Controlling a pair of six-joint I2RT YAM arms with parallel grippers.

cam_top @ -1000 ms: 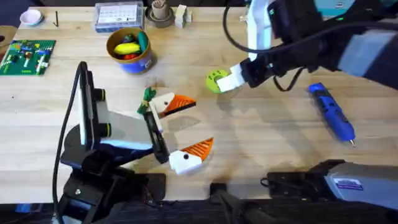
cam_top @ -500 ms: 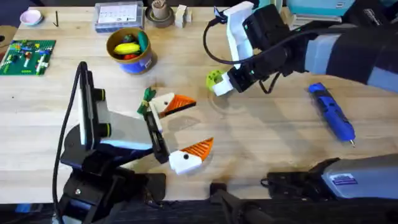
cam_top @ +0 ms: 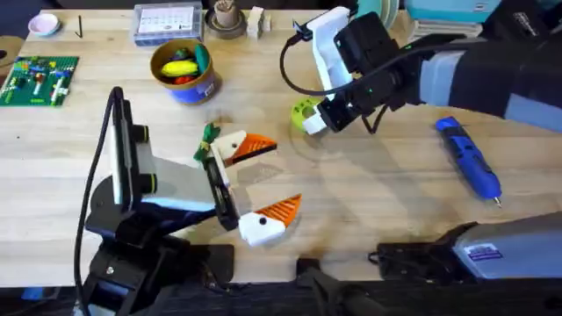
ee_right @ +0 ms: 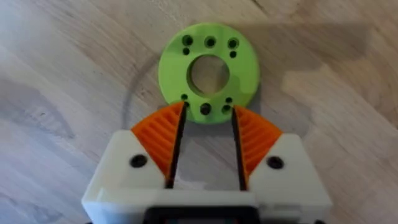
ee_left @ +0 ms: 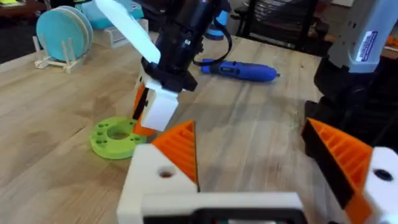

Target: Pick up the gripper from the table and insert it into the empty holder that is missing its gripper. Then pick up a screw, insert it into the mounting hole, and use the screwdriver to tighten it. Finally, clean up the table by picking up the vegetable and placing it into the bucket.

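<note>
the bucket (cam_top: 184, 70) is sitting far left with toys already inside, the vegetable (cam_top: 209, 134) lying just beside the left gripper (cam_top: 260, 180), whose fingers are standing apart. the right gripper (ee_right: 208, 134), fingers parted, is hovering over the green disc (ee_right: 209, 71); closing there would likely grab the disc. the screwdriver (cam_top: 468, 159) is lying far right.

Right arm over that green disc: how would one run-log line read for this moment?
right gripper: open, jaws astride edge of green disc | left gripper: open, idle | screwdriver: on table
</note>
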